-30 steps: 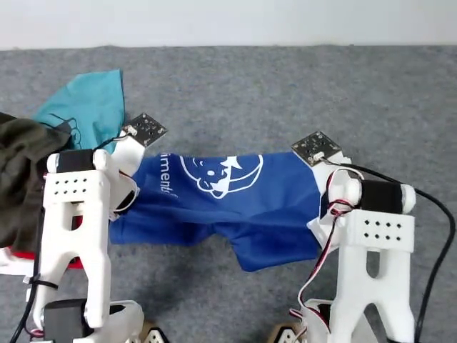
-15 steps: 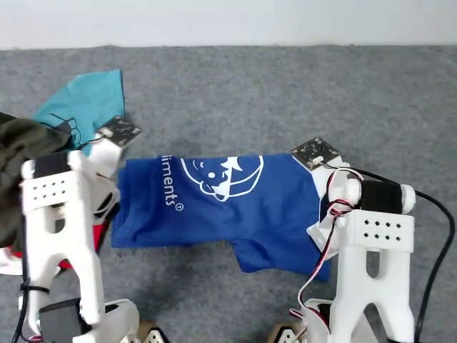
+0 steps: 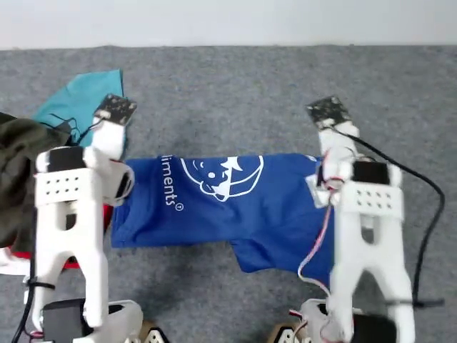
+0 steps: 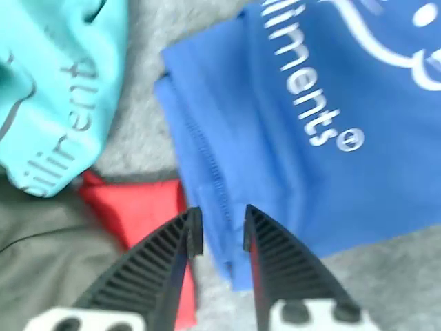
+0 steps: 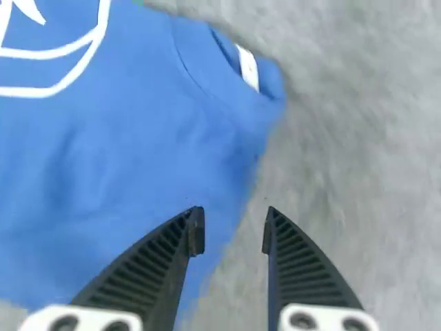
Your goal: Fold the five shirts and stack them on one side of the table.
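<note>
A blue shirt (image 3: 235, 200) with white print lies partly folded in the middle of the grey table, between my two arms. My left gripper (image 4: 219, 231) hovers open over the shirt's side edge (image 4: 207, 186), beside the red shirt (image 4: 145, 214), with nothing between its fingers. My right gripper (image 5: 232, 231) is open and empty above the blue shirt's (image 5: 103, 138) opposite edge, near the collar with its white label (image 5: 244, 69). In the high view the left arm (image 3: 71, 186) stands at the shirt's left end and the right arm (image 3: 364, 200) at its right end.
A teal shirt (image 3: 89, 100) lies at the far left, with a dark olive shirt (image 3: 18, 171) heaped at the left edge and the red shirt (image 3: 107, 218) under the left arm. Bare grey table (image 3: 235, 93) stretches behind the blue shirt and to the right.
The left arm let go of the blue shirt's left edge and stayed near it. The right arm's wrist swung toward the far side. The shirt settled flat.
</note>
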{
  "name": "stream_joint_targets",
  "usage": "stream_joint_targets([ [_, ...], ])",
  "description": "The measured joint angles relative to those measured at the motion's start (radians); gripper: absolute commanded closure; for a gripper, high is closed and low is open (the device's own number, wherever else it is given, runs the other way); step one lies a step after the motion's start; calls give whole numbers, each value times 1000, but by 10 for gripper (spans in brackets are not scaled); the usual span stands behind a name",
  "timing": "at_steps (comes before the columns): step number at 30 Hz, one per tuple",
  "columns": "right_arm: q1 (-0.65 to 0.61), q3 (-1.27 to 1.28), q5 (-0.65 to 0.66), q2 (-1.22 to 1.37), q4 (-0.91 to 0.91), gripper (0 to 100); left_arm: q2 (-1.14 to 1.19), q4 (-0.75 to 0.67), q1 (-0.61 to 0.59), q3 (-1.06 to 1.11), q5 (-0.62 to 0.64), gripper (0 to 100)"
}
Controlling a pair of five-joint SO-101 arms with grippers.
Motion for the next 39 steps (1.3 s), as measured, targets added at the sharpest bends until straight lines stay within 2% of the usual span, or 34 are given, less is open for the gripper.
stream_joint_targets([
  [4, -18, -123, -5, 176, -57, 844, 0, 0, 66, -2, 9, 888],
  [11, -25, -269, -8, 428, -51, 846, 0, -2, 126, 32, 11, 888],
  [20, -23, -273, -8, 549, -49, 849, 0, -178, 164, 288, 18, 888],
  [22, -25, -273, -8, 565, -49, 863, 0, -206, 161, 318, 15, 888],
  [26, -23, -273, -8, 594, -52, 992, 0, -233, 103, 318, -58, 888],
  [32, -74, -282, -8, 634, -48, 990, 0, -236, -2, 331, -157, 889],
  [39, -54, -311, 29, 635, -46, 989, 0, -236, -51, 333, -170, 889],
])
